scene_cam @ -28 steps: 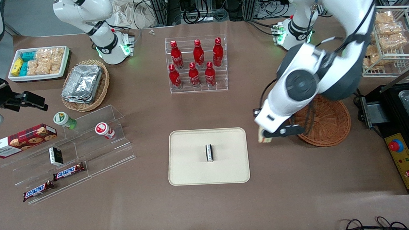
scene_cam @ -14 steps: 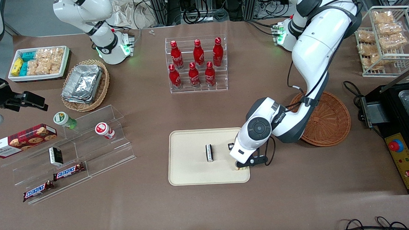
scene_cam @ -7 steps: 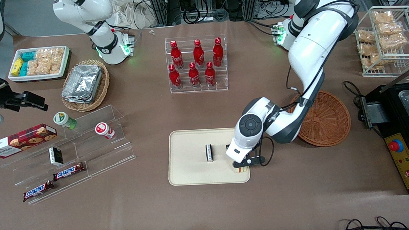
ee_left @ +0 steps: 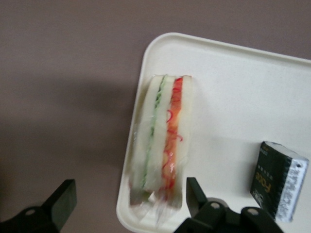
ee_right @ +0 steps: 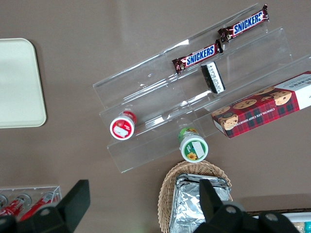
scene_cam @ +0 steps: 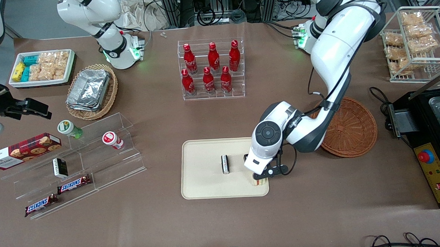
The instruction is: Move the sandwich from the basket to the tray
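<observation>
Left arm's two-finger gripper (scene_cam: 259, 177) spread wide, astride a wrapped triangular white-bread sandwich (ee_left: 160, 145) with red and green filling, resting on the flat cream-beige tray (ee_left: 228, 92) at its corner, small black packet (ee_left: 278, 180) near, round reddish-brown wicker basket (scene_cam: 352, 128) apart, nothing in it.

Since two seconds ago, the end effector (scene_cam: 259, 179) has carried the sandwich (ee_left: 160, 145) from beside the basket (scene_cam: 352, 128) onto the tray (scene_cam: 203, 182); fingers now spread.

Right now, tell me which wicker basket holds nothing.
The reddish-brown basket beside the tray, near the gripper above the sandwich; the tan basket holds foil containers.
</observation>
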`<state>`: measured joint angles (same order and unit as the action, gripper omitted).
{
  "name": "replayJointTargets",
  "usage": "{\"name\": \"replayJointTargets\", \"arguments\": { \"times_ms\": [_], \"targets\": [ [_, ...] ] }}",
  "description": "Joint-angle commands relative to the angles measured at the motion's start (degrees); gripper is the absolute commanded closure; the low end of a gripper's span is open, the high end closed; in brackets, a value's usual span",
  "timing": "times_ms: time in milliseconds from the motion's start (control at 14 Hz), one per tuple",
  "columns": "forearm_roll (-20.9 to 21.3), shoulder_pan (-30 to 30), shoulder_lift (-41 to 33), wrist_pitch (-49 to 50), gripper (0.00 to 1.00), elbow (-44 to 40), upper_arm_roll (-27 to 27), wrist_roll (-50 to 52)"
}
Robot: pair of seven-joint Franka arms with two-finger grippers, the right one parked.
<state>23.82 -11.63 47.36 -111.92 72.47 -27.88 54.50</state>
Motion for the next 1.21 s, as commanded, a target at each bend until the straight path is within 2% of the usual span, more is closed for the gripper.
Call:
{"name": "replayJointTargets", "arguments": {
  "times_ms": [0, 143, 286, 429, 571, 714, 929, 1143],
  "targets": [
    [-5.9, 3.3, -8.4, 3.3, 0.00, 1.4, 0.1, -2.6],
    [-9.7, 5.6, -13.5, 9.9, 0.00, 1.9, 0.2, -6.2],
    [-10.5, 9.1, -17.5, 15.0, 0.00, 2.3, 0.1, -9.0],
    [-14.3, 11.6, -22.5, 18.7, 0.00, 3.5, 1.8, -17.9],
    [-16.3, 11.2, -28.9, 18.1, 0.00, 9.8, 9.3, -26.3],
    [-21.4, 11.0, -37.0, 14.6, 0.00, 18.7, 16.4, -36.7],
    [-22.6, 11.4, -48.2, 8.7, 0.00, 31.7, 22.9, -46.7],
    [-22.7, 11.7, -49.1, 10.3, 0.00, 31.9, 27.3, -55.2]
  ]
}}
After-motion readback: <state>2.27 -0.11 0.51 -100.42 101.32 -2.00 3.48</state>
